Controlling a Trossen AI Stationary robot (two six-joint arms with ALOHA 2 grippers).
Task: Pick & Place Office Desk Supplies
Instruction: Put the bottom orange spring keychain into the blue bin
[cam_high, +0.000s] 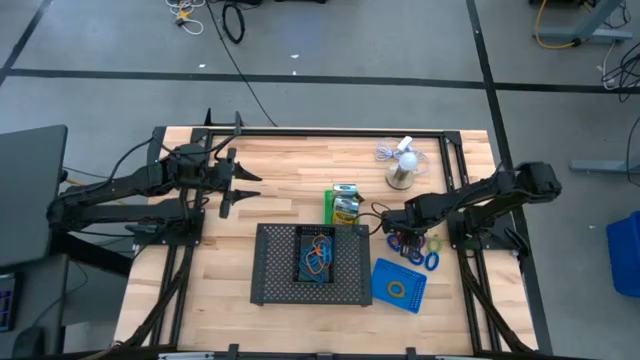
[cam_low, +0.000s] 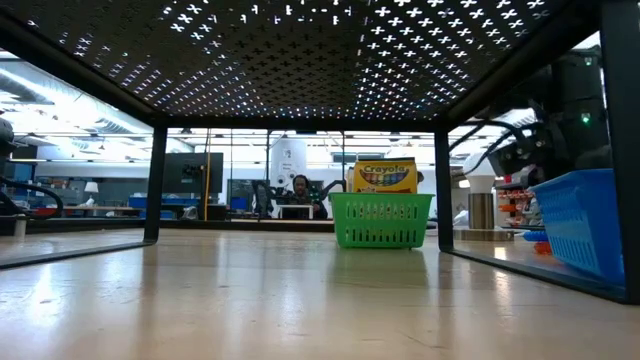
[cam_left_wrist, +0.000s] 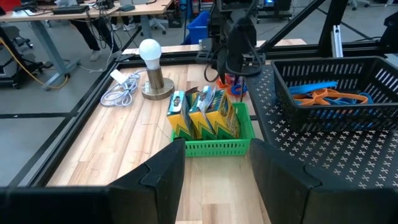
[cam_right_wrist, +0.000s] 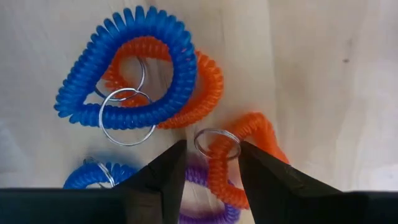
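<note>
Coil loops: a cluster of blue, orange and purple coiled loops (cam_right_wrist: 143, 74) with metal key rings lies on the bare desk (cam_high: 240, 215) at the right side, beside the blue bin (cam_high: 399, 286).
Right gripper: the right gripper (cam_right_wrist: 211, 165) hangs low over the cluster, fingers parted, straddling one orange coil (cam_right_wrist: 239, 155) and its ring; nothing is clamped.
In the way: a blue coil overlaps an orange one just beyond the fingers; a purple coil lies partly under the orange one.
Blue bin: near the desk's front right, one loop inside it.
Green bin: the green bin (cam_left_wrist: 214, 134) stands behind the mesh tray (cam_high: 310, 262), holding a yellow crayon box (cam_low: 385, 176) and green-white small boxes (cam_left_wrist: 178, 115).
Black bin: the black bin (cam_left_wrist: 329, 93) sits on the mesh tray with blue and orange loops in it.
Lamp: a white light bulb on a round metal base and its cord stand at the far right.
Left gripper: the left gripper (cam_left_wrist: 214, 180) waits above the far left of the desk, fingers apart, empty.
</note>
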